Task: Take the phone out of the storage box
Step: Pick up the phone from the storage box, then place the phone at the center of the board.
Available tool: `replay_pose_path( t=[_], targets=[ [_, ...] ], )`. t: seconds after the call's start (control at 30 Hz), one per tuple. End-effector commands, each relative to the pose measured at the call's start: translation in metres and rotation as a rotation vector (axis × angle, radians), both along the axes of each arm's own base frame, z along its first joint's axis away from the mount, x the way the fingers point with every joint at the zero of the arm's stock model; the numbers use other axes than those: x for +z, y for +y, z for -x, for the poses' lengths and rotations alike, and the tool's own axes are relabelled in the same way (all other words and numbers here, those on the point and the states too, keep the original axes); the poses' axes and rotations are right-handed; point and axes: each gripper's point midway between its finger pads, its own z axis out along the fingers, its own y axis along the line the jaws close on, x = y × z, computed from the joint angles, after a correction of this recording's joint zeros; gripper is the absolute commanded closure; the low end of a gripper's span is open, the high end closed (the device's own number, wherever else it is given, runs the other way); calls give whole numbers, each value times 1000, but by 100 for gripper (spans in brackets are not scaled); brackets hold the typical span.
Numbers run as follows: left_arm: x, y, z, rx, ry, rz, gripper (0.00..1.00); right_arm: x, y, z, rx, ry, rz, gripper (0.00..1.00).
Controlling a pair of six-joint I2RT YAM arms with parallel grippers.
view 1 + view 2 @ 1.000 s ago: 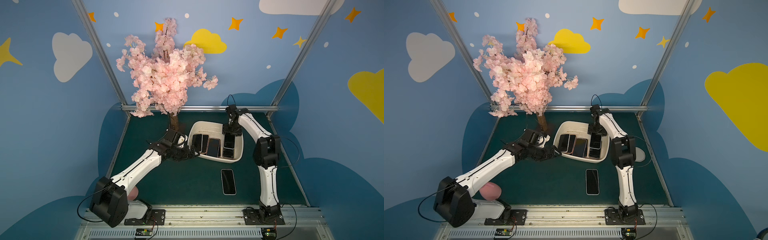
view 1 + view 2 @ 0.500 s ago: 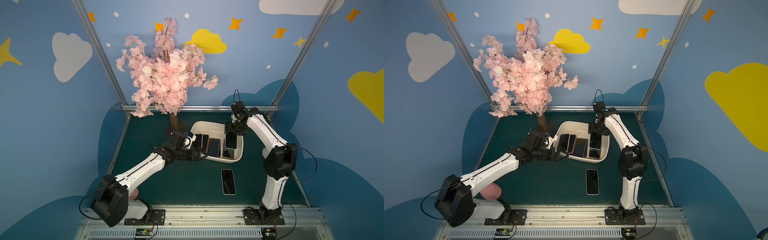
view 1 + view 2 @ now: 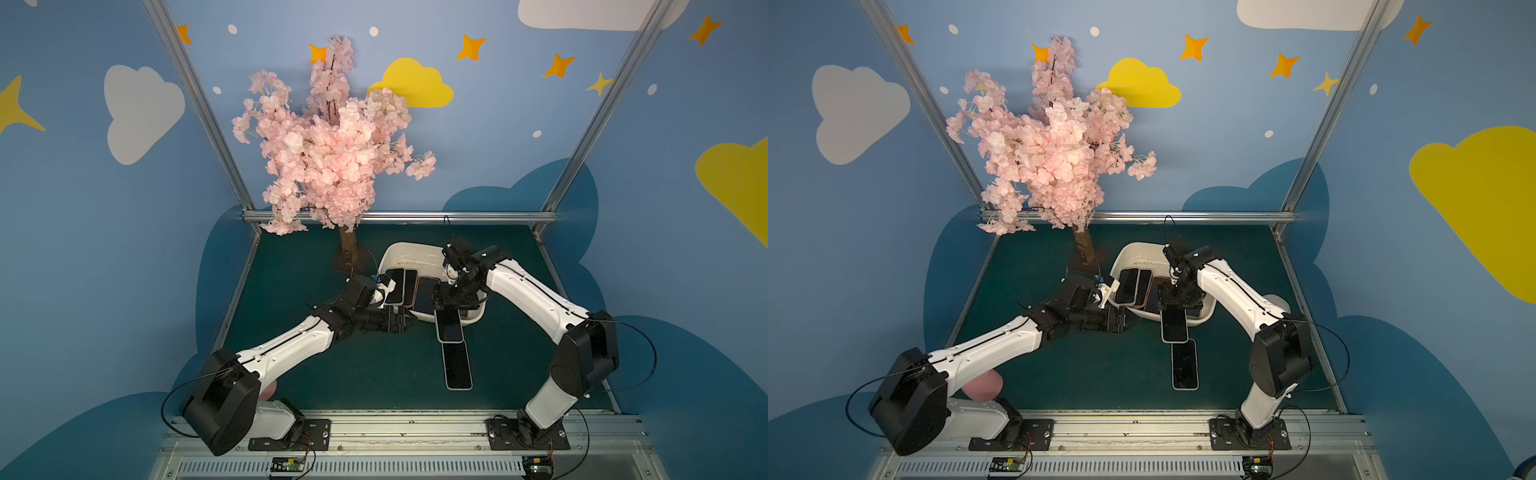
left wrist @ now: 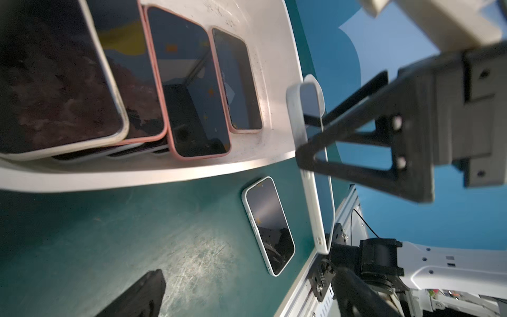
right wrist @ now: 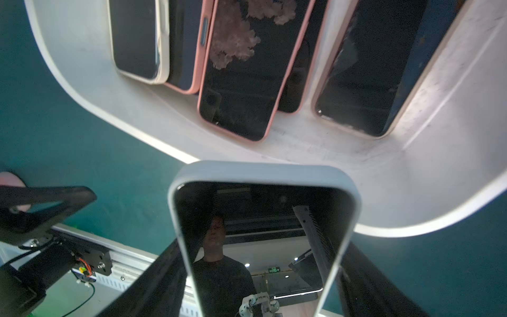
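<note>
**White-cased phone now clear of the box rim**

In both top views the right fingers are closed on the upper end of a white-cased phone. It hangs screen-up past the near rim of the storage box, above the green bench. A second ago those fingers were down inside the box's right end. They have since lifted and drawn back toward the robot, so this phone is out and, I judge, only needs setting down. A second phone already lies flat on the bench just nearer the robot. The left fingers stand wide apart and empty at the box's near side, and have slid a little along it.

The left wrist view shows the held phone edge-on and apart from the rim. The other phones overlap one another inside the box.

In the right wrist view the dark fingers flank the phone's long edges. Several phones remain in the box behind it, so more lifts are likely to follow.
</note>
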Motion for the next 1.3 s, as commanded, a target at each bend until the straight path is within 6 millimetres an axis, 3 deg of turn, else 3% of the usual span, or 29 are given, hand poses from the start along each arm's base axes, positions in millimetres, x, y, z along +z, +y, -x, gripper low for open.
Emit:
replay_pose_path(
  t=[0.0,0.27,0.6,0.77,1.03,1.27],
  targets=[
    [8,23,-1,87,-60,-59,0,-1,14,16,-11,0,-25,46],
    [0,80,19,257,-109,-159,0,-30,36,49,28,25,73,46],
    [4,120,50,363,-146,-139,0,-71,52,62,21,57,181,46],
    [9,124,53,346,-180,-152,0,-87,52,62,10,75,233,45],
    [8,108,43,294,-175,-157,0,-114,45,66,-3,109,286,44],
    [6,100,39,265,-164,-162,0,-123,46,74,1,131,282,44]
  ],
)
